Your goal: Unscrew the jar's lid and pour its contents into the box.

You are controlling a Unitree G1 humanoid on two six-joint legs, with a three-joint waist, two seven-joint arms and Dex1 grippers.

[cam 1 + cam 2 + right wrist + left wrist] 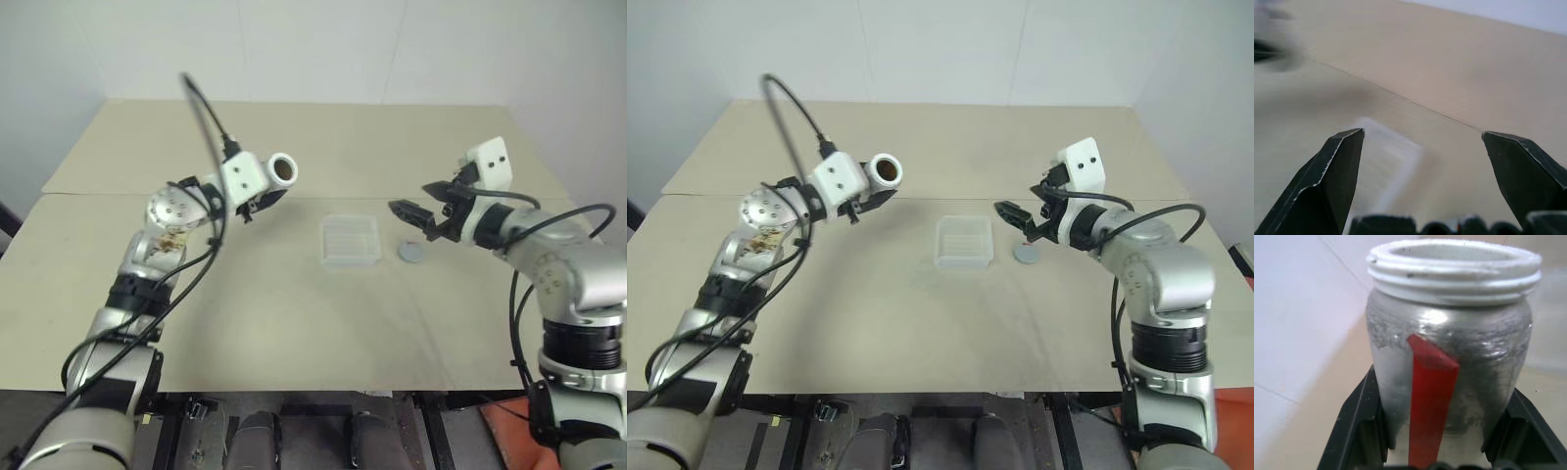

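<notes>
Left eye view, left tool (263,201): up off the tabletop and clamped shut on the jar (282,169), which lies tipped over with its open mouth facing toward the camera, something brown showing inside
Left eye view, box (350,240): clear shallow tray sitting flat on the beige tabletop (294,323), roughly midway between the two arms and empty as far as can be seen
Left eye view, lid (411,252): off the jar, lying flat on the tabletop just beside the box on the robot's right
Left eye view, right tool (414,215): raised above the lid, fingers spread apart and carrying nothing, pointed in toward the box
Right eye view: same layout, jar (887,169) held aloft well apart from the box (964,242), lid (1027,254) resting under the right tool (1015,217)
Left wrist view, jar (1449,347): silvery body with a red strip down its side and a white threaded rim, no cap on it, wedged between the two black fingers (1359,426)
Right wrist view, right tool (1425,147): two black fingers (1327,181) standing wide apart with bare tabletop between them
Right wrist view, box (1386,161): a whitish blur on the tabletop beyond the fingers
</notes>
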